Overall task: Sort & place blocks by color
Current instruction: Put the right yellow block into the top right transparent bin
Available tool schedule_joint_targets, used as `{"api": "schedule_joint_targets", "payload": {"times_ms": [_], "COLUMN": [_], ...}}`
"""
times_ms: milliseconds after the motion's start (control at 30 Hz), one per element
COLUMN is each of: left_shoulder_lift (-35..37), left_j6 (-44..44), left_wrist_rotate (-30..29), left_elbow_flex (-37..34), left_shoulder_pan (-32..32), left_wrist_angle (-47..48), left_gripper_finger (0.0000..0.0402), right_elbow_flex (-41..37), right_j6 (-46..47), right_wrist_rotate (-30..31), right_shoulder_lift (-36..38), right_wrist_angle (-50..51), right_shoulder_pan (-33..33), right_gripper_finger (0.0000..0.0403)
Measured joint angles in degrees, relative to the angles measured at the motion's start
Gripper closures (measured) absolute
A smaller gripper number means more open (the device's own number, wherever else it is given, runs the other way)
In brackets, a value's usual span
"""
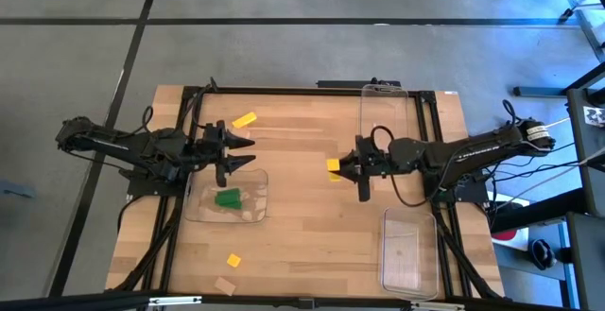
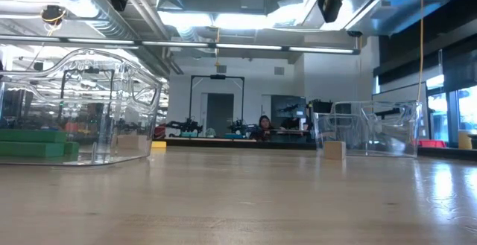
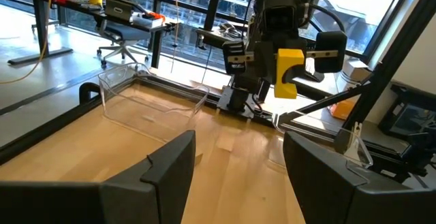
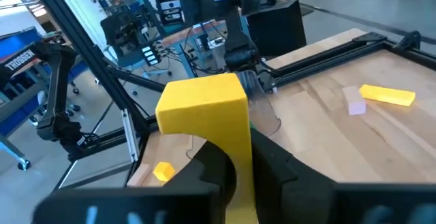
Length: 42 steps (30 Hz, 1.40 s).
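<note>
left tray (image 1: pixel 253 196): green blocks (image 1: pixel 228 198); left gripper (image 1: pixel 248 152) half open; right gripper (image 1: pixel 337 167) holding yellow block (image 1: pixel 333 165)

Three clear trays (image 1: pixel 229 204) (image 1: pixel 384 112) (image 1: pixel 408 251) sit on the wooden table (image 1: pixel 302 216), one under the left pincer, two flanking the right pincer's arm.
</note>
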<state>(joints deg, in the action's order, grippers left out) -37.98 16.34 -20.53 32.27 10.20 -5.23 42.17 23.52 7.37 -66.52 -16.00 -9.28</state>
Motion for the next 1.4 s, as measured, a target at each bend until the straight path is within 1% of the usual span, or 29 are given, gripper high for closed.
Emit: {"api": "schedule_joint_targets", "payload": {"times_ms": [433,867,1000,1033,1100,1233,1333,1400], "left_shoulder_lift": [0.0,0.0,0.0,0.0,0.0,0.0,0.0,0.0], "left_j6": [0.0,0.0,0.0,0.0,0.0,0.0,0.0,0.0], "left_wrist_rotate": [0.0,0.0,0.0,0.0,0.0,0.0,0.0,0.0], "left_elbow_flex": [0.0,0.0,0.0,0.0,0.0,0.0,0.0,0.0], "left_shoulder_pan": [0.0,0.0,0.0,0.0,0.0,0.0,0.0,0.0], "left_wrist_angle": [0.0,0.0,0.0,0.0,0.0,0.0,0.0,0.0], "left_gripper_finger": [0.0188,0.0188,0.0188,0.0188,0.0188,0.0188,0.0188,0.0188], "right_elbow_flex": [0.0,0.0,0.2,0.9,3.9,14.0,21.2,24.4], "right_j6": [0.3,0.0,0.1,0.2,0.0,-3.2,-5.0,-5.6], "right_wrist_rotate": [-1.9,-1.8,-1.1,-0.7,0.8,5.1,10.0,12.1], "right_shoulder_lift": [0.0,0.0,0.0,0.0,0.0,-0.6,-1.3,-1.7], "right_wrist_angle": [-0.4,0.4,1.3,2.7,9.0,28.0,41.8,49.5], "right_shoulder_pan": [0.0,0.2,1.6,2.4,4.2,9.3,15.0,19.4], "right_gripper_finger": [0.0366,0.0366,0.0366,0.0366,0.0366,0.0366,0.0366,0.0366]}}
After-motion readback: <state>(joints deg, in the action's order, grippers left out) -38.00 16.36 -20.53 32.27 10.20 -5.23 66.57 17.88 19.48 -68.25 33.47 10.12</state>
